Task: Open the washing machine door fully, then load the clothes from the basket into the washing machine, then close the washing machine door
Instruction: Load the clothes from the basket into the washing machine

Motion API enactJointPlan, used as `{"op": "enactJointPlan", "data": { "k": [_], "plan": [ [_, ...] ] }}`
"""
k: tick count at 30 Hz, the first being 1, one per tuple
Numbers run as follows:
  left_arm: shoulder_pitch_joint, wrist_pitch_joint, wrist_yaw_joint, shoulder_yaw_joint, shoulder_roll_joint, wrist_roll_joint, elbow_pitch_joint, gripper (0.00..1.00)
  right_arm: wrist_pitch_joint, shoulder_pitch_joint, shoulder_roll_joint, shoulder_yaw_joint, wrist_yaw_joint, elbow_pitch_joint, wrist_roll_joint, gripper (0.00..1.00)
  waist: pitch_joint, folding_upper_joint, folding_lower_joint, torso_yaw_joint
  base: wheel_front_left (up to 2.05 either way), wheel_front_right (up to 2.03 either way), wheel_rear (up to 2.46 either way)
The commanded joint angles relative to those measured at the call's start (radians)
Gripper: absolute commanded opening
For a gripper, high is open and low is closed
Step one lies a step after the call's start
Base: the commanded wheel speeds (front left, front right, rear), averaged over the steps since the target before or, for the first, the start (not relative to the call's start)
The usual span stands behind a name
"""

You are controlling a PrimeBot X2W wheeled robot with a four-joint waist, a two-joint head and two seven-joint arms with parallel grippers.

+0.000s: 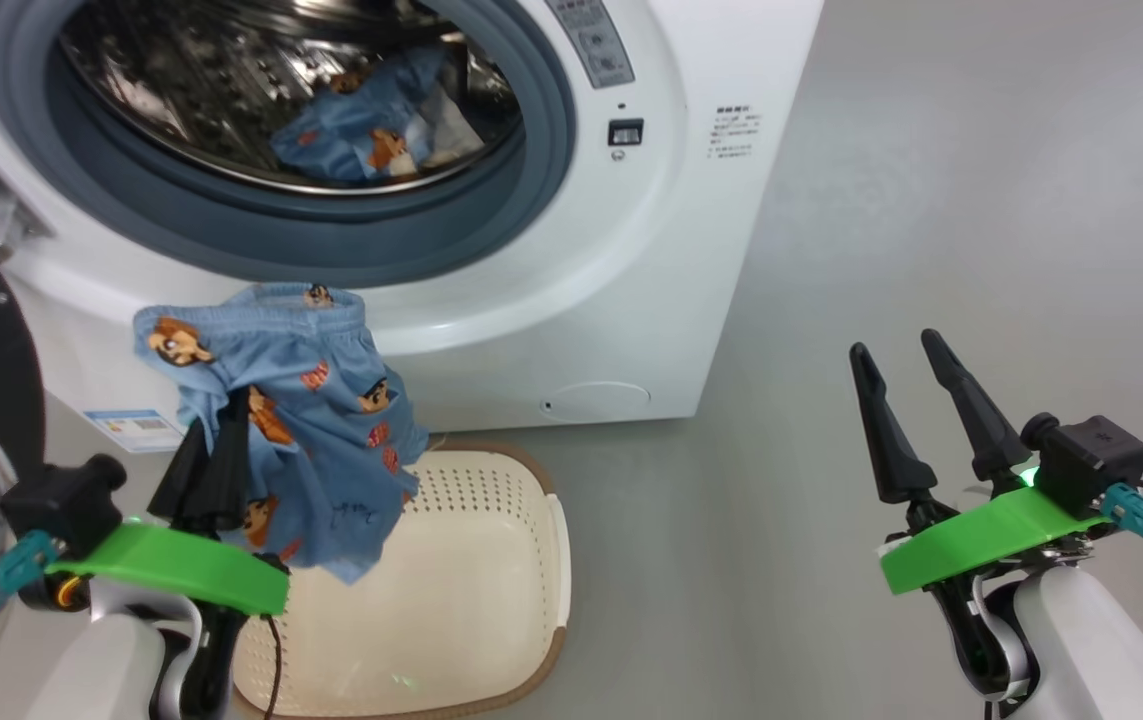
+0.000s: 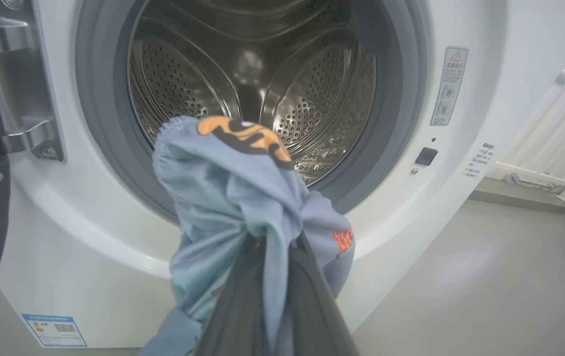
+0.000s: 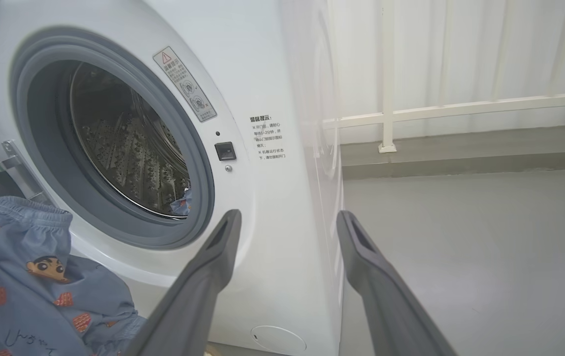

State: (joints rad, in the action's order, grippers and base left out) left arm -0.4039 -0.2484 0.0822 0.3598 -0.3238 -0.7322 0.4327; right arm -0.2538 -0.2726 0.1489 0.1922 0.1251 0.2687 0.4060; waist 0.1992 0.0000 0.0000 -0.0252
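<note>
Pressed-together left gripper [image 1: 216, 430] fingers pinch blue clothes [image 1: 311, 400] above the back left corner of the basket [image 1: 491, 520], by the open washing machine [image 1: 631, 300]. More clothes [image 1: 361, 135] lie inside its drum [image 1: 181, 80]. Right gripper [image 1: 895, 343] fingers are spread wide.

Washer drum [image 2: 312, 99]: shiny perf. steel; clothes [image 1: 316, 420]: cloth; basket [image 1: 491, 500]: matt plastic.

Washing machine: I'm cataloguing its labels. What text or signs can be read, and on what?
"温馨提示": heading printed on the washing machine front; the lines below it are too small.
Red warning triangle: on the sticker beside the opening; its words are too small.
Blue label, low on the front: QR code, print unreadable.
Garment: handwritten script, blurred.
</note>
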Motion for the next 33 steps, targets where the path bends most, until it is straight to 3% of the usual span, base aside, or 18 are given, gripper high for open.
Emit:
{"op": "enactJointPlan", "data": {
  "k": [1, 16, 33],
  "plan": [
    [0.009, -0.013, -0.012, -0.055, -0.026, 0.023, -0.063, 0.00, -0.008, 0.014, 0.014, 0.020, 0.006, -0.023, 0.012, 1.00, -0.032, 0.0000, 0.0000, 0.021, 0.00, 0.00, 0.00],
    [0.124, -0.002, -0.079, -0.103, -0.035, 0.056, -0.266, 0.00, -0.008, 0.033, 0.018, 0.018, 0.006, -0.036, 0.021, 1.00, -0.051, 0.0000, 0.0000, 0.002, 0.00, 0.00, 0.00],
    [0.085, 0.029, -0.090, -0.093, -0.048, 0.055, -0.303, 0.00, -0.008, 0.019, 0.020, 0.026, 0.006, -0.045, 0.018, 1.00, -0.029, 0.0000, 0.0000, -0.029, 0.00, 0.00, 0.00]
  ]
}}
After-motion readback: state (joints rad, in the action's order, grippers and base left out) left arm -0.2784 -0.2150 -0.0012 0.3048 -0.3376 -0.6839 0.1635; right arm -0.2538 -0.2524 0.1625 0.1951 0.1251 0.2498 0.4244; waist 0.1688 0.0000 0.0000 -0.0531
